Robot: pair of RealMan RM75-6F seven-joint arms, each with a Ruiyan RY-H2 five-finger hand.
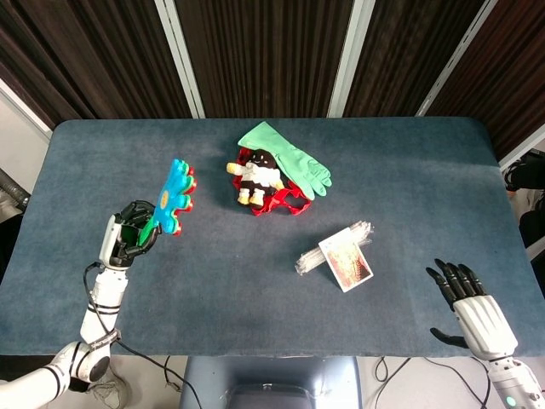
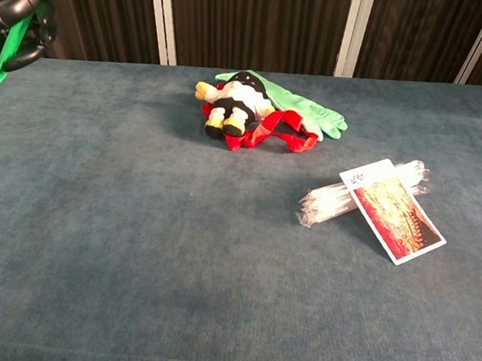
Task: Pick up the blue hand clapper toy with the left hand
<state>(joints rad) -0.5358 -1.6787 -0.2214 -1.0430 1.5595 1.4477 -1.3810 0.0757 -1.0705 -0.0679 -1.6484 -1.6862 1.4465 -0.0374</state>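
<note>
From the head view, your left hand (image 1: 128,239) sits at about 9 o'clock on the blue surface (image 1: 409,170), its fingers (image 1: 136,243) wrapped around the green handle of the blue hand clapper toy (image 1: 174,196); the toy is lifted clear of the surface and its blue palm tilts up toward 1 o'clock from the hand. Your right hand (image 1: 473,311) lies at about 4 o'clock, near the front right corner, fingers spread apart and holding nothing. Toward 12 o'clock you have a plush doll (image 1: 255,177) lying on a red strap (image 1: 285,203), with a green glove (image 1: 285,158) touching it just behind. A clear packet with a printed card (image 1: 341,256) rests near the centre, toward 4 o'clock, well apart from both hands. From the chest view, you see the left hand (image 2: 9,10) only at the top left corner, dark fingers (image 2: 22,2) closed around the green handle, and most of the clapper is cut off by the frame edge. The doll (image 2: 232,102), strap (image 2: 272,132), glove (image 2: 309,110) and packet (image 2: 376,203) lie on the surface (image 2: 130,246) as before described; the right hand does not appear here.
</note>
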